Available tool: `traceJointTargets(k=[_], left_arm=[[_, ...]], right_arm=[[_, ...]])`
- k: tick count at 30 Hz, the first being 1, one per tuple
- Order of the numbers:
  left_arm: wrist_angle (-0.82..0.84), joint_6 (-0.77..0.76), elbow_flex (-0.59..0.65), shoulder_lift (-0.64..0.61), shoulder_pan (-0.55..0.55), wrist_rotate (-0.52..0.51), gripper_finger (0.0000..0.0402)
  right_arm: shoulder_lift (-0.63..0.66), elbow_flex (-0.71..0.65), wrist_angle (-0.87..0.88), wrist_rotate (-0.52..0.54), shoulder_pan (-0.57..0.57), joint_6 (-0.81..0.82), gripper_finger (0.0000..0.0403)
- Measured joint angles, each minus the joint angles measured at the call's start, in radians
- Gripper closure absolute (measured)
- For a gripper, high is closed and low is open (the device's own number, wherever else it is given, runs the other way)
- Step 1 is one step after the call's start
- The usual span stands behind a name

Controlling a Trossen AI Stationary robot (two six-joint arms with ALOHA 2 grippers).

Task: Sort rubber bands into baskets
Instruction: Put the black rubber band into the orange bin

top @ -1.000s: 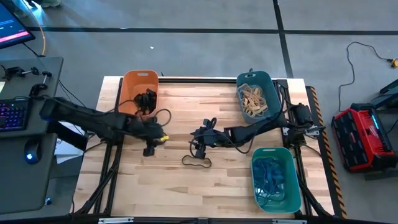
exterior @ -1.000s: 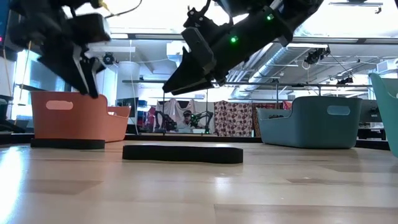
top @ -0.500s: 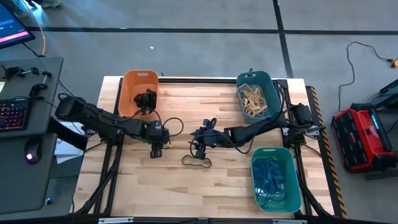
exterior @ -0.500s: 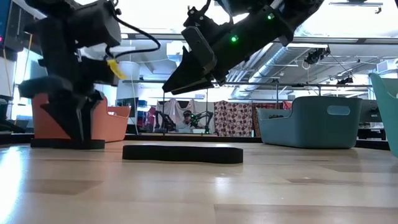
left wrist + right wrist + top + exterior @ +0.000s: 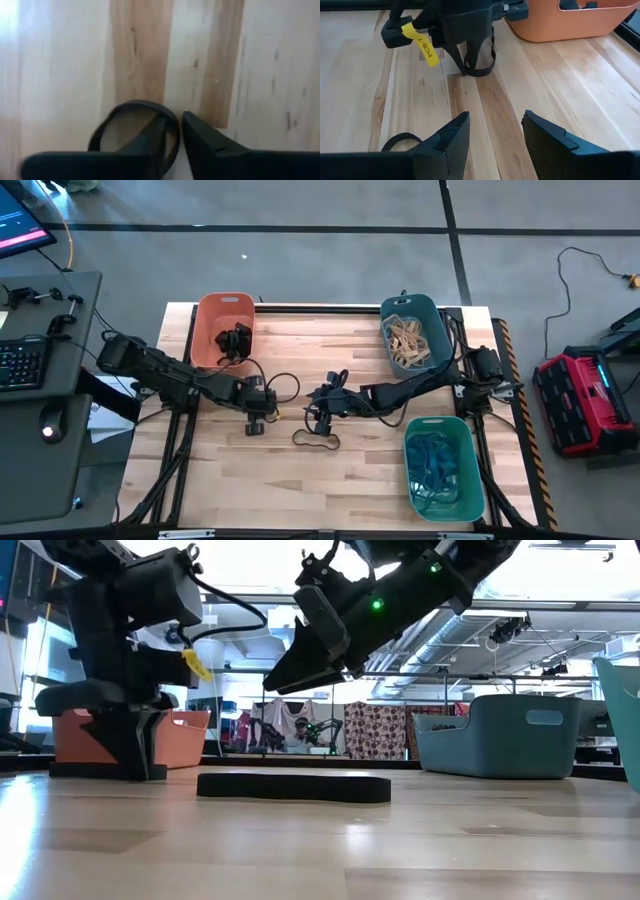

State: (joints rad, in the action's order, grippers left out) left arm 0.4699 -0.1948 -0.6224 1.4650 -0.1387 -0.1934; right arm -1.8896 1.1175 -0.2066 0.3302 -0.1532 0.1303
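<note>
Left end effector has descended to the desk, fingers pinching a black rubber band; right end effector hovers spread.

From the right wrist view, the right claw has its two dark fingers spread apart above the pale wooden counter. Farther off, the left claw points down at the boards with a black rubber band looped round its tips. A yellow tag hangs off that arm. An orange basket stands beyond, and another black band lies beside the near finger.
</note>
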Motion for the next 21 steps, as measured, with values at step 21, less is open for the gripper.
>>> traceJointTargets(k=[21], left_arm=[[0.198, 0.005, -0.210, -0.328, 0.085, -0.213, 0.0400]], right_arm=[[0.000, 0.000, 0.008, 0.000, 0.001, 0.000, 0.0231]])
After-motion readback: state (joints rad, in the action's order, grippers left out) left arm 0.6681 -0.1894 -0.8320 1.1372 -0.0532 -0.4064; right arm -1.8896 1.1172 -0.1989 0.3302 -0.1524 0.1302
